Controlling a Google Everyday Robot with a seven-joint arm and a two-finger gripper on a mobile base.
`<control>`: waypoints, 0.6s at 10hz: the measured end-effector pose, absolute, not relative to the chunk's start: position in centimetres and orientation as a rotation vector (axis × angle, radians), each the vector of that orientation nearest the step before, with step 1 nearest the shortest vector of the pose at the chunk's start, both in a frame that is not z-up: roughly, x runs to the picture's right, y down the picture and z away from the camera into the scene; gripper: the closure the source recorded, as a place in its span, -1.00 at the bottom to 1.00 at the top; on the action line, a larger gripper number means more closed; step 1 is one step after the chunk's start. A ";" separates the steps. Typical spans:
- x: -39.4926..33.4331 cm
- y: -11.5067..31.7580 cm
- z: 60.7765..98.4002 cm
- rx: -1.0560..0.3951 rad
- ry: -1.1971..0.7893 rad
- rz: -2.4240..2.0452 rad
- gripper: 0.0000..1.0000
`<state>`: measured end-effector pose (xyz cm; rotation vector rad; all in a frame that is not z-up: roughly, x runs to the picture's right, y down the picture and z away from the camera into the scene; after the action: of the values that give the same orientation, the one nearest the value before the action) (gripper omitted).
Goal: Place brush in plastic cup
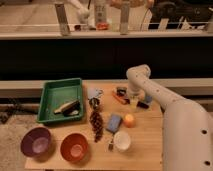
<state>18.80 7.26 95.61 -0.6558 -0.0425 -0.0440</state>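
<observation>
My gripper [131, 96] is at the end of the white arm that comes in from the right. It hangs low over the back right of the wooden table [145, 150]. Just below it stands a small pale yellowish cup [134, 103]. A slim dark thing, which is one of the gripper's open fingers, is just right of that cup. An orange-red carrot-like thing [119, 98] lies just left of the gripper. A white cup [121, 141] stands near the front edge.
A green tray [50, 97] at the left holds a wooden-handled brush [66, 107]. A purple bowl [36, 141] and an orange bowl [74, 147] sit front left. A dark cluster [95, 123], a blue sponge [114, 123] and a small orange ball [129, 120] lie mid-table.
</observation>
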 end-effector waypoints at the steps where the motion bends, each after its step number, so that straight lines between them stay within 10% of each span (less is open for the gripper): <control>1: 19.2 7.5 95.8 -0.656 -0.021 0.012 -0.60; 6: 19.3 7.2 96.4 -0.641 0.009 0.102 -0.60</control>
<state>19.32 7.25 96.42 -0.6409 0.0087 0.1015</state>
